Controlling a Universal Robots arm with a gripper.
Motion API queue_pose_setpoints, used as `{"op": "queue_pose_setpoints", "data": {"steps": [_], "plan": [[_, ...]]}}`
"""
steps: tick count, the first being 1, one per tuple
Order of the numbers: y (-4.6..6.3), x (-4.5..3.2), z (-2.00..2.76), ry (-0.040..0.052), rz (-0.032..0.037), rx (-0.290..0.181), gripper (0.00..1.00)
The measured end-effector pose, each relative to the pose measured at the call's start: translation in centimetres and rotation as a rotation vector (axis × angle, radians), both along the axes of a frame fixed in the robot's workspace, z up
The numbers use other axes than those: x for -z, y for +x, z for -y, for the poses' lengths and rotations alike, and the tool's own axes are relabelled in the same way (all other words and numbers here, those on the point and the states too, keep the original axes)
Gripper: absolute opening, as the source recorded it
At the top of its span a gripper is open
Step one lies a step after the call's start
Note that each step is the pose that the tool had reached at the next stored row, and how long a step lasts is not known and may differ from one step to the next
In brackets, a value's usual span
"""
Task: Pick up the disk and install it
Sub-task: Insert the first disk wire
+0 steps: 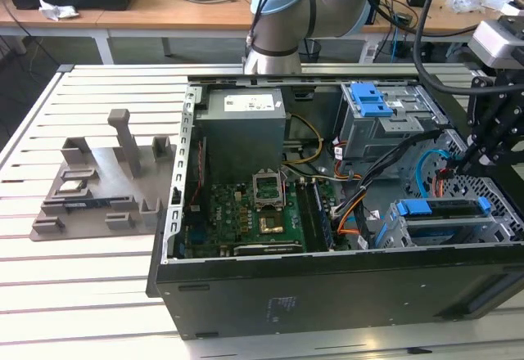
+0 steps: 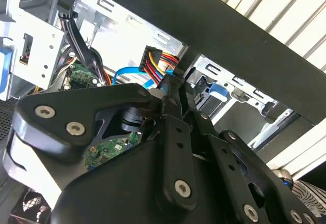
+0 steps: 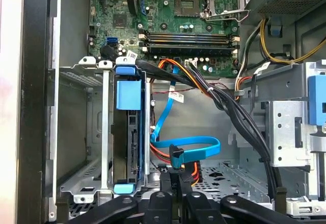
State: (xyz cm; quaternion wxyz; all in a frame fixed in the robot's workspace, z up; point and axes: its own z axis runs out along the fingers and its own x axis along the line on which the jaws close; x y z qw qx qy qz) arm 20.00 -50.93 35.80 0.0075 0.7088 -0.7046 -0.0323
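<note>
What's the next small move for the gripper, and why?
Probably ease the gripper a little toward the blue flat cable's connector. The silver-metal disk in its blue plastic frame already stands in the grey metal cage, while that connector hangs loose just off the gripper.

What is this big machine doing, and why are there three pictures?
It is a robot arm working on an opened computer case. One picture comes from a camera standing off to the side. The other two come from cameras riding on the arm, looking into the case. The arm's end effector is down near the disk, which sits on edge with its blue frame in a metal cage. A blue cable lies close by. Beside the case on the slatted table sits a grey plastic stand.
</note>
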Motion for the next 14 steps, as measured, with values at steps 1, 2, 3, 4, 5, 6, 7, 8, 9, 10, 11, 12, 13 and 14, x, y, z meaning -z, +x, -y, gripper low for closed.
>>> {"op": "queue_pose_setpoints", "data": {"steps": [1, 2, 3, 4, 5, 6, 7, 8, 9, 10, 11, 12, 13, 14], "plan": [[-0.2, -0.01, 0.29, -0.0004, 0.0001, 0.0, 0.17], [-0.4, -0.01, 0.65, -0.0005, 0.0002, 0.0, 0.17], [-0.6, -0.02, 0.91, -0.0006, 0.0003, 0.0, 0.17], [-0.7, -0.02, 1.15, -0.0005, 0.0004, 0.0, 0.17], [-0.9, 0.0, 1.39, -0.0006, 0.0004, 0.0, 0.17], [-0.9, 0.05, 1.65, -0.0005, 0.0004, 0.0, 0.17], [-0.9, 0.17, 1.82, -0.0005, 0.0004, 0.0, 0.17], [-0.9, 0.31, 1.91, -0.0005, 0.0004, 0.0, 0.17], [-0.9, 0.52, 2.08, -0.0006, 0.0004, 0.0, 0.17], [-1.0, 0.61, 2.22, -0.0005, 0.0004, 0.0, 0.17], [-1.1, 0.64, 2.39, -0.0006, 0.0004, 0.0, 0.17], [-1.2, 0.68, 2.6, -0.0006, 0.0004, 0.0, 0.17], [-1.3, 0.71, 2.82, -0.0006, 0.0004, 0.0, 0.17], [-1.3, 0.78, 2.91, -0.0005, 0.0004, 0.0, 0.17]]}}
